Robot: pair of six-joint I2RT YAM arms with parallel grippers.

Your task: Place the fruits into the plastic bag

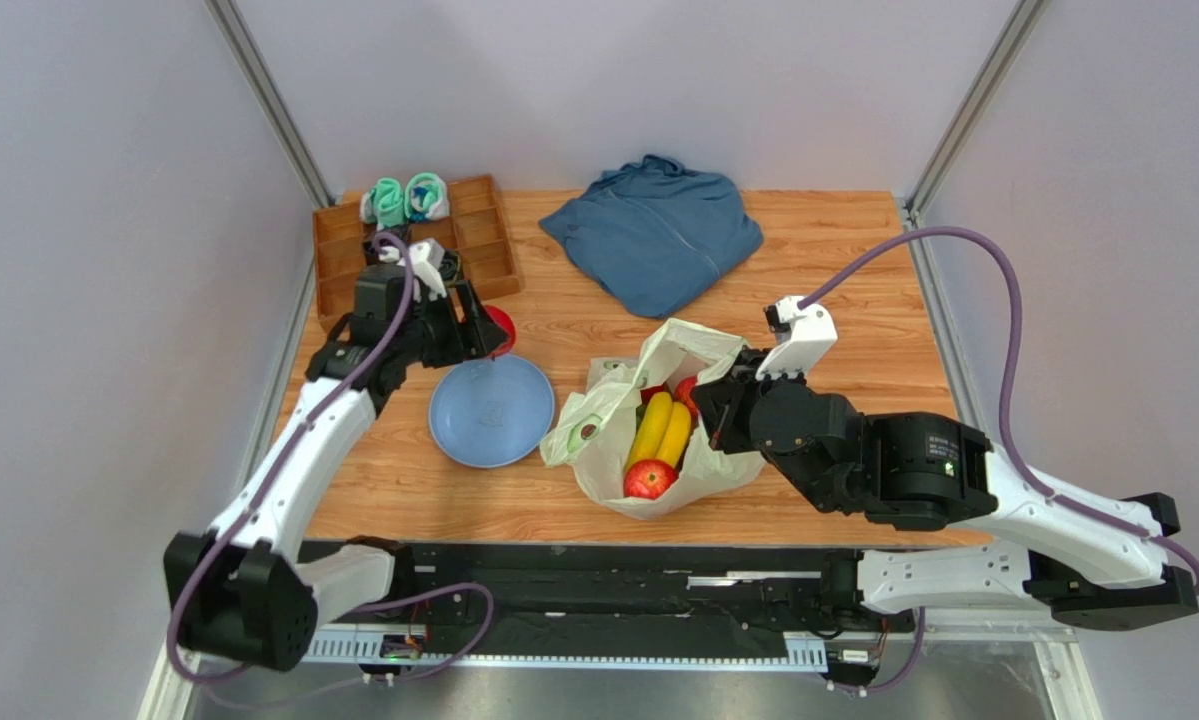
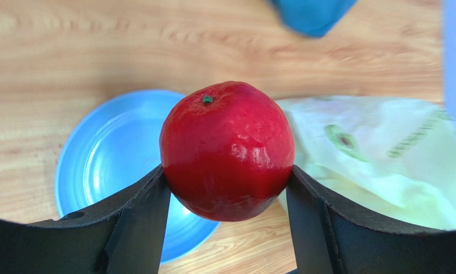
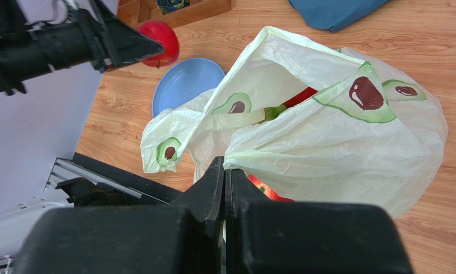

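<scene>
My left gripper point(image 2: 227, 197) is shut on a glossy red round fruit point(image 2: 227, 148), which hangs above the far edge of a blue plate point(image 2: 104, 154). From above, that fruit point(image 1: 496, 327) shows just left of the plastic bag point(image 1: 650, 435). The pale-green bag with avocado prints stands open at mid-table. Inside it lie two yellow bananas point(image 1: 661, 428) and a red fruit point(image 1: 649, 479). My right gripper point(image 3: 225, 168) is shut on the bag's rim point(image 3: 281, 154) and holds the mouth up. More red fruit point(image 3: 264, 191) shows inside, just past the fingertips.
A wooden compartment tray point(image 1: 478, 248) sits at the back left with rolled teal socks point(image 1: 405, 198) in it. A folded blue garment point(image 1: 653, 233) lies at the back centre. The blue plate point(image 1: 488, 410) rests between the left arm and the bag.
</scene>
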